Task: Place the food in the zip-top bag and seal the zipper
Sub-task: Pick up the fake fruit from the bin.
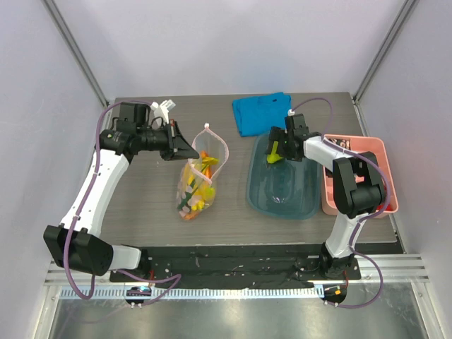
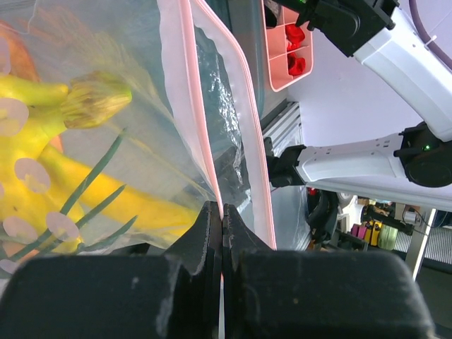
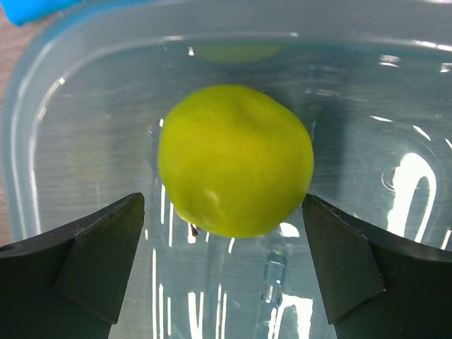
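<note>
The dotted clear zip-top bag (image 1: pixel 198 176) lies mid-table, its pink zipper strip (image 2: pixel 200 134) standing open, the white slider tab (image 1: pixel 207 127) at the far end. Inside it are the yellow banana bunch (image 2: pixel 42 176), green onion stalk (image 2: pixel 92 191) and orange-red pepper (image 1: pixel 189 212). My left gripper (image 1: pixel 189 150) is shut on the bag's mouth edge; in the left wrist view (image 2: pixel 222 215) the jaws pinch the pink strip. The green pear-like fruit (image 3: pixel 235 159) lies in the teal tub (image 1: pixel 282 201). My right gripper (image 3: pixel 222 233) is open, its jaws either side of the fruit, not touching it; it also shows in the top view (image 1: pixel 275 152).
A blue folded cloth (image 1: pixel 261 113) lies at the back behind the tub. A pink compartment tray (image 1: pixel 378 169) with small red pieces (image 2: pixel 295 49) stands at the right edge. A white clip-like piece (image 1: pixel 164 108) sits at the back left.
</note>
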